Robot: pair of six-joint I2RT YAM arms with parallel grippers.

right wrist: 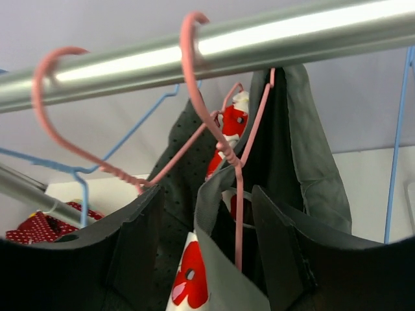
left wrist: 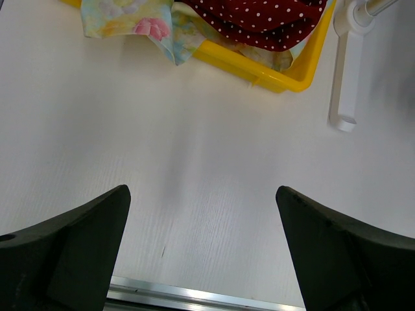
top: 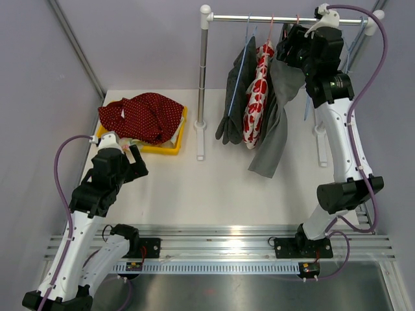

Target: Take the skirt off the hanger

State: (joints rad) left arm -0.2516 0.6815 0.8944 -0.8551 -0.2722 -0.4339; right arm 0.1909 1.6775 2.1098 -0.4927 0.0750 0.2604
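Observation:
A grey skirt (top: 275, 126) hangs on a pink wire hanger (right wrist: 237, 194) from the rack's rail (top: 259, 19), at the right of the hanging clothes. My right gripper (top: 293, 44) is up at the rail, at the skirt's top. In the right wrist view it (right wrist: 207, 220) is open, with the skirt's grey waistband (right wrist: 211, 194) and the hanger's wire between the fingers. My left gripper (top: 133, 159) is open and empty, well above the table (left wrist: 194, 162) in front of the yellow bin (left wrist: 285, 81).
A red-and-white floral garment (top: 258, 97) and a dark dotted one (top: 235, 97) hang left of the skirt. Blue hangers (right wrist: 395, 129) also hang on the rail. The bin (top: 165, 149) holds a red dotted cloth (top: 146, 115). The rack's white foot (left wrist: 347, 78) stands beside it.

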